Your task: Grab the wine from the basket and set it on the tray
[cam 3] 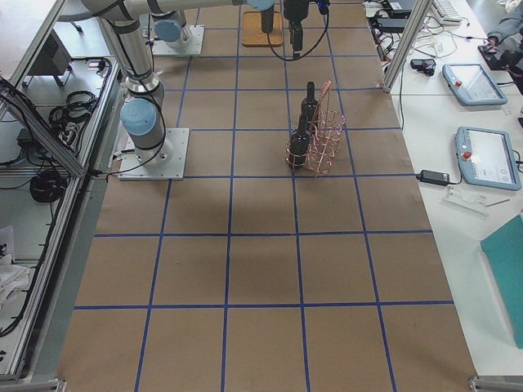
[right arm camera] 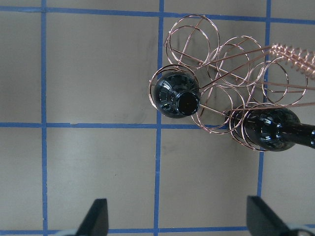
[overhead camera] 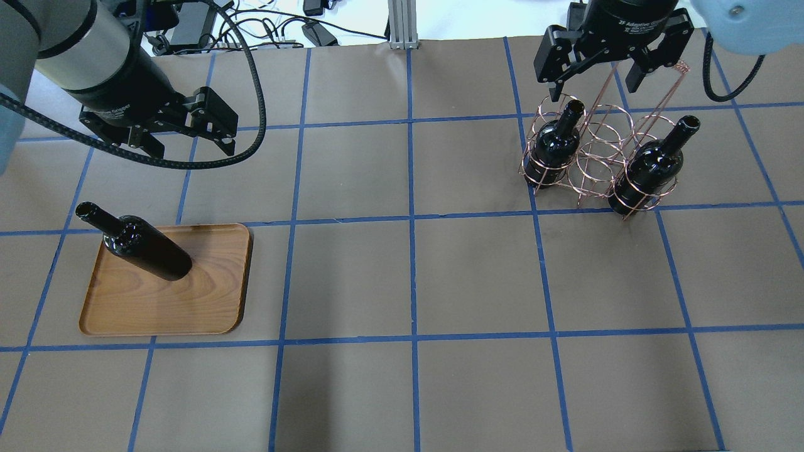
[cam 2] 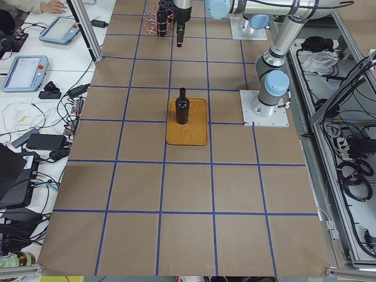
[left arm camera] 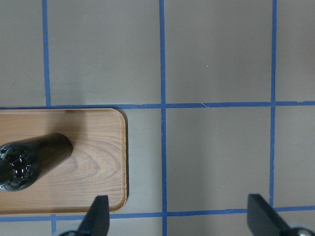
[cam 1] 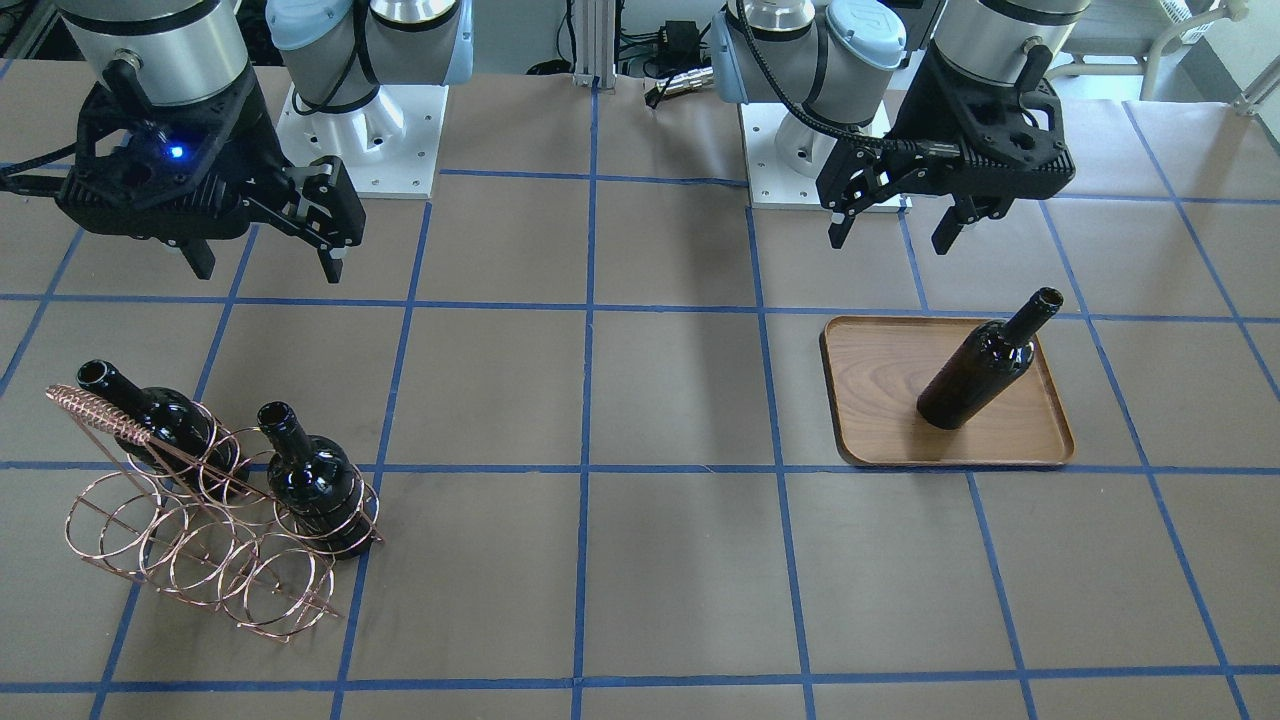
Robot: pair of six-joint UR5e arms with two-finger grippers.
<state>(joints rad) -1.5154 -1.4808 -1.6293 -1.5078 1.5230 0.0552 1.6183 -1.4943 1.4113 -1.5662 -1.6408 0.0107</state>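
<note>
One dark glass wine bottle (overhead camera: 147, 246) stands upright on the brown wooden tray (overhead camera: 188, 301), also seen from the front (cam 1: 985, 365). Two more bottles (overhead camera: 554, 145) (overhead camera: 653, 164) stand in the copper wire basket (overhead camera: 600, 157), which shows in the front view (cam 1: 200, 540) too. My left gripper (overhead camera: 191, 143) is open and empty, raised beside and behind the tray; its wrist view shows the tray's corner (left arm camera: 115, 162). My right gripper (overhead camera: 593, 78) is open and empty, above and behind the basket; its wrist view looks down on the bottle mouths (right arm camera: 179, 101).
The table is brown paper with a blue tape grid. The arm bases (cam 1: 365, 130) (cam 1: 800, 150) stand on the robot's side of it. Cables and a metal post (overhead camera: 402, 25) lie beyond the table's far edge in the overhead view.
</note>
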